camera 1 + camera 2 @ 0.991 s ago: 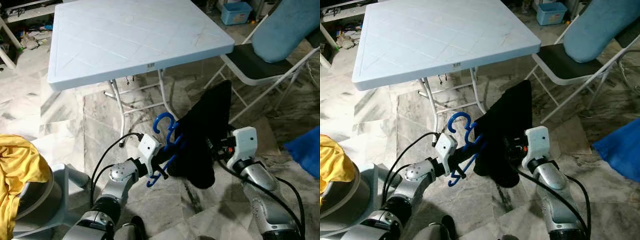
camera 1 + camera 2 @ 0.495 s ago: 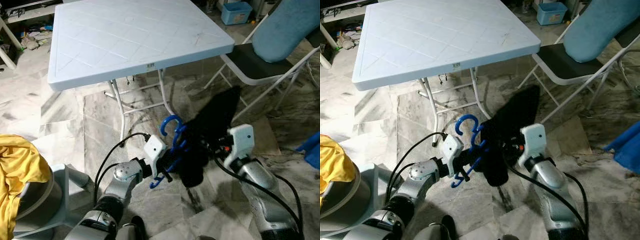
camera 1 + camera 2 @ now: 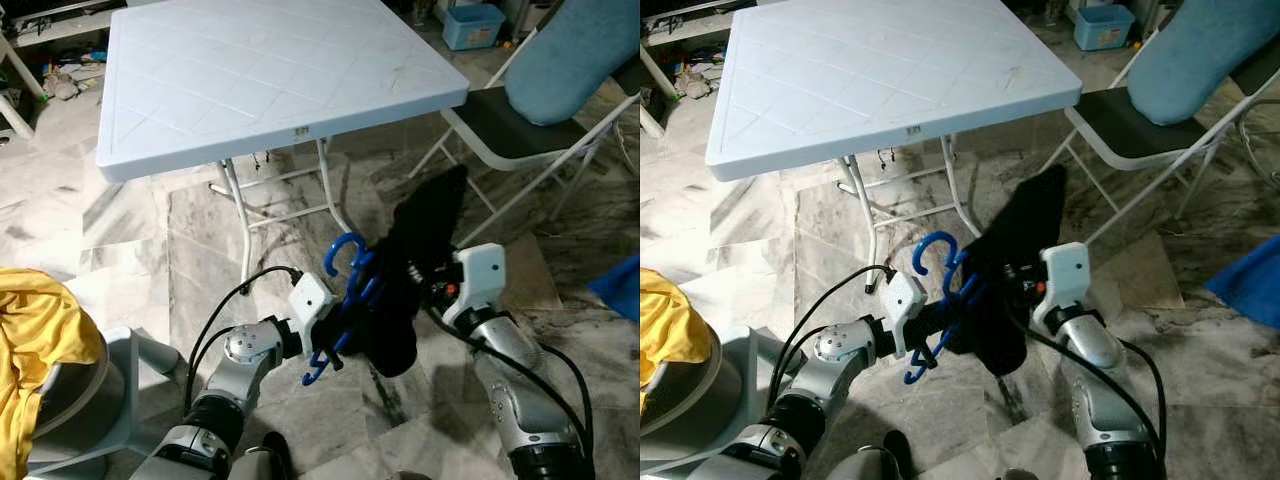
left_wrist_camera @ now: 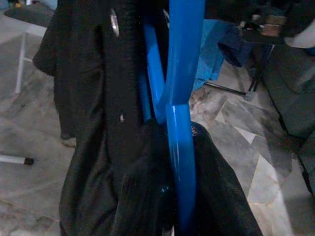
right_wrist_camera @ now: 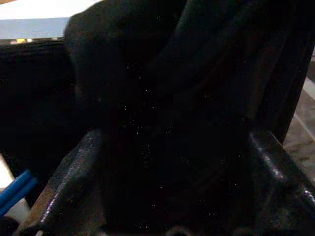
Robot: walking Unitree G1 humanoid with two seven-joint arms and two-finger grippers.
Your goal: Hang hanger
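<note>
Downward head stereo, two close wrist views

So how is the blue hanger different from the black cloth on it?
The blue hanger is thin, stiff and bright, with a curved hook; the black cloth is wide, floppy and dark. The hanger sits at the left hand; the cloth bunches at the right hand. Both are held up off the floor.

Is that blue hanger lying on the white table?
No, the blue hanger is held up over the marble floor between the two arms, in front of the white table, with a black garment against it.
</note>
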